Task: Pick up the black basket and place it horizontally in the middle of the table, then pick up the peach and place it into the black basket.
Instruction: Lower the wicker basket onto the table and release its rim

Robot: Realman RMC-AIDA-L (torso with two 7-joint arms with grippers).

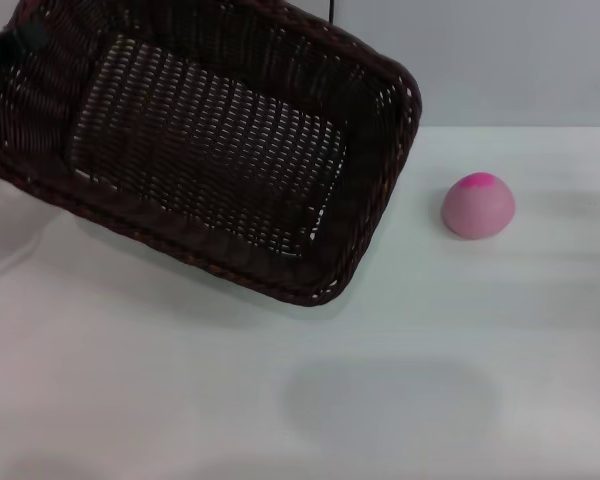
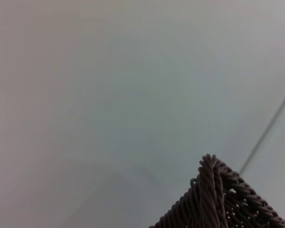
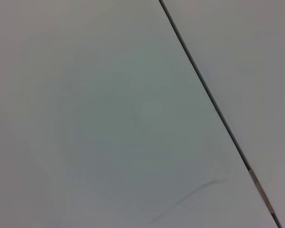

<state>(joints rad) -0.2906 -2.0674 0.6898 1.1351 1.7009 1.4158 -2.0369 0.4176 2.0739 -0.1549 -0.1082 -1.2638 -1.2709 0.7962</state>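
The black basket [image 1: 210,150] hangs tilted above the white table [image 1: 280,400] at the back left, its open side facing me and its lower corner near the table's middle. My left gripper [image 1: 2,48] shows as a dark shape at the basket's far left rim and holds it up. A corner of the braided rim also shows in the left wrist view [image 2: 213,194]. The peach [image 1: 477,205], pale pink with a magenta patch, sits on the table to the right of the basket, apart from it. My right gripper is out of view.
The table's back edge meets a pale wall behind the peach. A thin dark seam [image 3: 204,90] crosses the white surface in the right wrist view. A faint shadow [image 1: 390,400] lies on the table's front middle.
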